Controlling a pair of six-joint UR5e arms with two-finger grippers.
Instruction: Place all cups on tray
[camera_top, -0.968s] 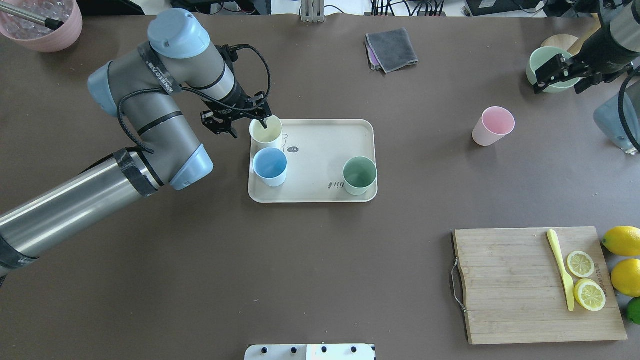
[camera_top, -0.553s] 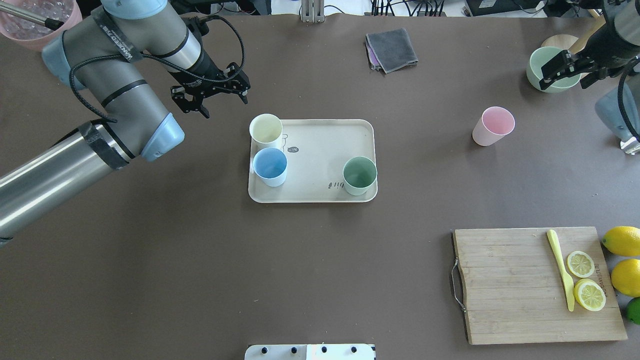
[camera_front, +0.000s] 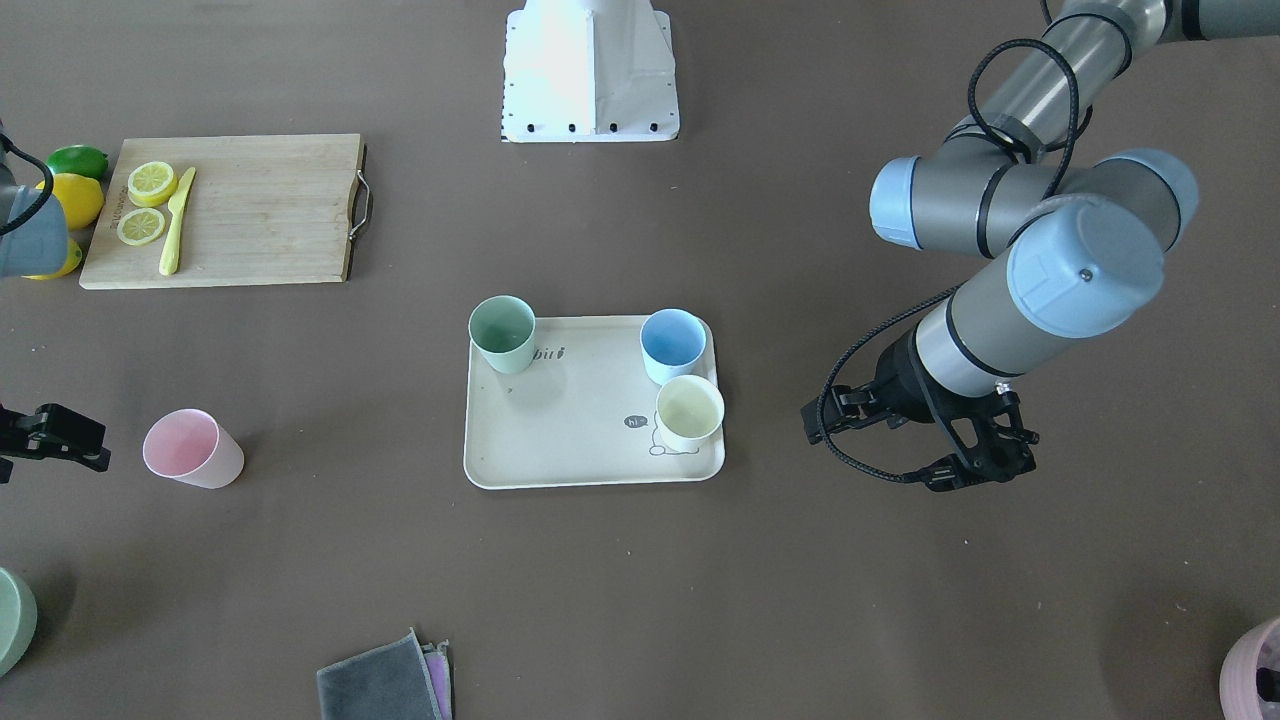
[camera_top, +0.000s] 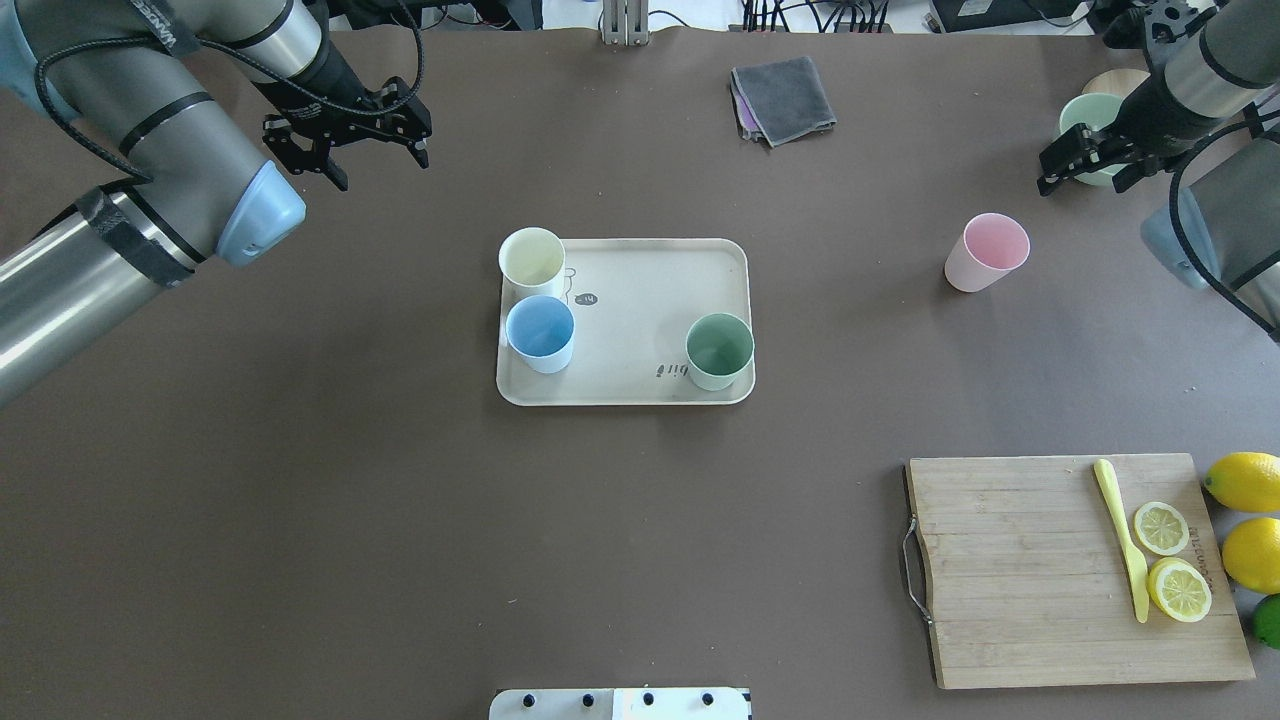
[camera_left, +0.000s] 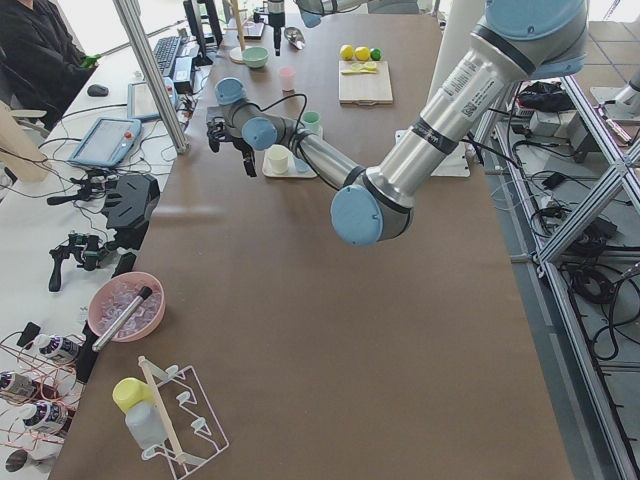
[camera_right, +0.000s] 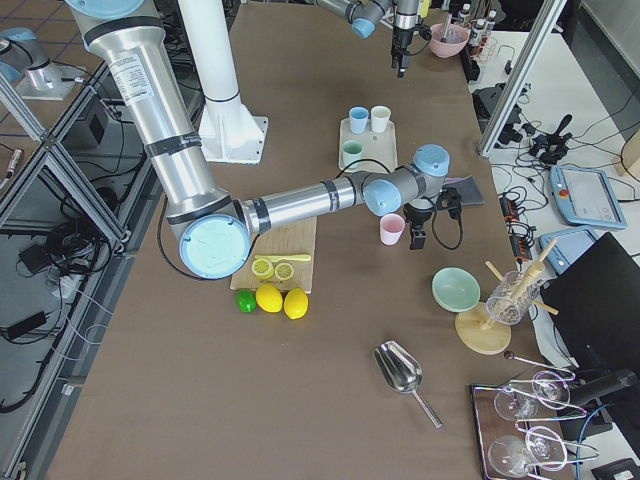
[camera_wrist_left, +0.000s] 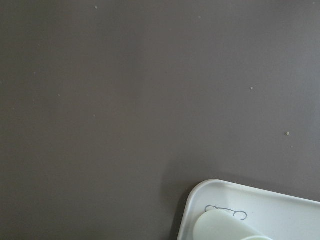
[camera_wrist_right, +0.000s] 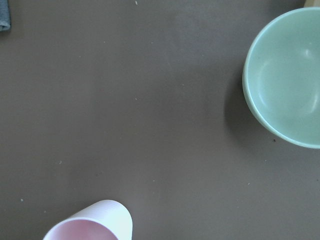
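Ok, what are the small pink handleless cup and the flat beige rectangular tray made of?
Pink cup: probably matte plastic, given its even colour, thin rim and lack of glare. Beige tray: likely matte plastic or a fibre composite; dull uniform surface, moulded rounded rim, printed drawing.

Four cups (camera_top: 532, 262), one tray (camera_top: 650, 300), one board (camera_top: 1020, 570), two lemons (camera_top: 1243, 481), one lime (camera_top: 1270, 620), one knife (camera_top: 1120, 530).

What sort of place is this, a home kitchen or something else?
Probably a robotics laboratory, not a kitchen: a grey-and-blue robot arm over the brown table, a blue-framed teach pendant beside it, and a silver aluminium frame post.
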